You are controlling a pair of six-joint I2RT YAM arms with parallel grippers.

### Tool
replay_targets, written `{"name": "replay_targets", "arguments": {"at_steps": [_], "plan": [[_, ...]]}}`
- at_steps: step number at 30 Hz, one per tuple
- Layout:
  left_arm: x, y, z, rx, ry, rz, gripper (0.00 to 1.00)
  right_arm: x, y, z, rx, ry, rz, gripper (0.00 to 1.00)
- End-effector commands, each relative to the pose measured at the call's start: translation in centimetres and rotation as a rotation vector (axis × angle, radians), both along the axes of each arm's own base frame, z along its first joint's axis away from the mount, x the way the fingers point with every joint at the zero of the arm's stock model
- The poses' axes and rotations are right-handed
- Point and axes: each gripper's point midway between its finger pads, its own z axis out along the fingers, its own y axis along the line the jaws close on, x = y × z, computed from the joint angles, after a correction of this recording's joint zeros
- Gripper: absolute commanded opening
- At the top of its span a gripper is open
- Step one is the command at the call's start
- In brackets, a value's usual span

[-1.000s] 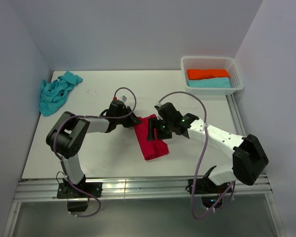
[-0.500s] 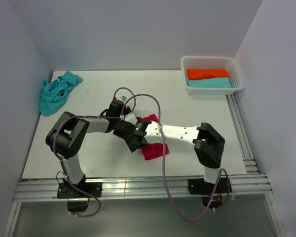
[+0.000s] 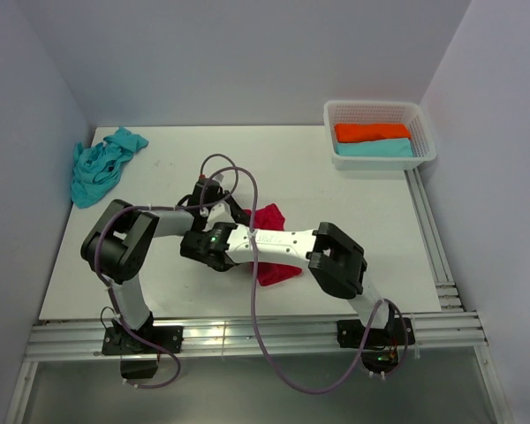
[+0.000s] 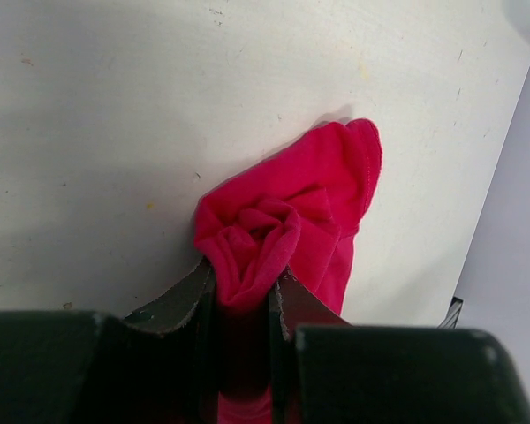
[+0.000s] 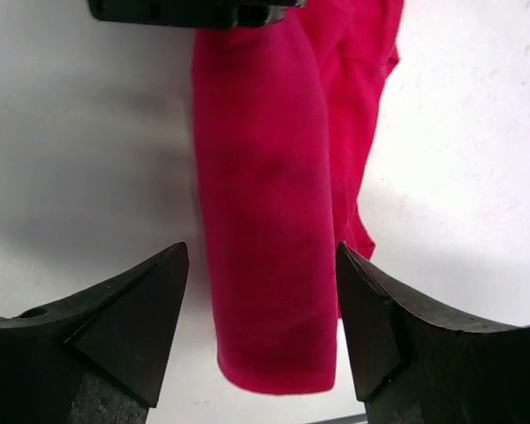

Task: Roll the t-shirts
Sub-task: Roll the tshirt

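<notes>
Rolling step: left gripper [image 4: 243, 276] is clamping the rolled end of the crimson cotton t-shirt [image 4: 293, 201], well left of the white plastic lattice basket [image 3: 375, 104]; right gripper [image 5: 261, 263] is straddling it unclenched, likely needing to close next

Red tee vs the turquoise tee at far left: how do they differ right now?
The red t-shirt is only partly rolled up; the turquoise t-shirt lies in a crumpled heap. The red one sits mid-table, pinched in the left gripper; the turquoise one lies untouched at the far-left corner of the table. Both lie on it.
</notes>
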Motion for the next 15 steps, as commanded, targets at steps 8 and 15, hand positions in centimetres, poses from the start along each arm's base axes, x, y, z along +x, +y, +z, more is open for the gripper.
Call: {"name": "replay_targets", "arguments": {"at_steps": [8,15], "plan": [[-1.6,0.0,-0.5,0.032,0.043,-0.028,0.00,-0.3,-0.7,-3.0,-0.104,-0.048,0.041,0.75],[-1.6,-0.3,-0.8,0.035,0.047,-0.049,0.00,-0.4,-1.1,-4.9,-0.085,-0.095,0.046,0.76]]}}
